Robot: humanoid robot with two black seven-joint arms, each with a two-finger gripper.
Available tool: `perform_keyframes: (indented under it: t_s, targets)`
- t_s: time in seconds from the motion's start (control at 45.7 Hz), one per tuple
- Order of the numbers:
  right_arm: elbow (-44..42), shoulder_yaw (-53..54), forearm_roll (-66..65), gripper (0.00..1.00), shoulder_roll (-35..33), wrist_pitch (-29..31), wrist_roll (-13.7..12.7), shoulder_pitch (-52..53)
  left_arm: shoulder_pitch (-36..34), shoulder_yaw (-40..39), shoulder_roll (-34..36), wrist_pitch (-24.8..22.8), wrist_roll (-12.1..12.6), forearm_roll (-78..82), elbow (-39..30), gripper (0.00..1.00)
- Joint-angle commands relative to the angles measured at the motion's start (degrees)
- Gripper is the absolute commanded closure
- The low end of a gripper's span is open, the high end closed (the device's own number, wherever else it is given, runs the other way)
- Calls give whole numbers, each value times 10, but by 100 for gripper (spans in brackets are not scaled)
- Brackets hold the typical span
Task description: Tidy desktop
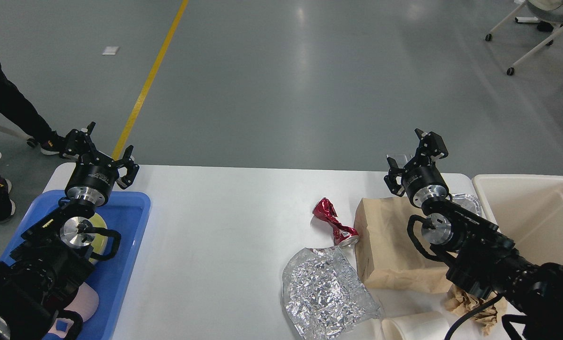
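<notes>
The white desktop (224,226) holds litter on its right half: a crushed red can (334,222), a crumpled sheet of silver foil (323,293), a brown paper bag (390,245), white paper cups (415,327) at the front edge and crumpled brown paper (474,304). My left gripper (103,150) is open and empty above the far end of the blue tray (125,245). My right gripper (415,156) is open and empty above the far right of the desktop, behind the bag. A foil container (467,202) shows partly behind my right arm.
A cream bin (536,212) stands at the right of the desktop. The blue tray holds a yellow-white dish (99,224) and a pink item (85,304), partly hidden by my left arm. A person's legs (7,113) are at the far left; chair legs at far right.
</notes>
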Motion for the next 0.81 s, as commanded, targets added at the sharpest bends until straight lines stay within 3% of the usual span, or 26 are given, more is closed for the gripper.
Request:
perform_keyframes:
  t_s: [0.0, 0.197, 0.787]
  targets:
    - [0, 0, 0, 0, 0, 1, 0, 0, 3, 0, -6, -2, -26, 0, 0, 4]
    - [0, 0, 0, 0, 0, 1, 0, 0, 5, 0, -7, -2, -46, 0, 0, 4]
    - [0, 0, 0, 0, 0, 1, 0, 0, 5, 0, -7, -2, -46, 0, 0, 4]
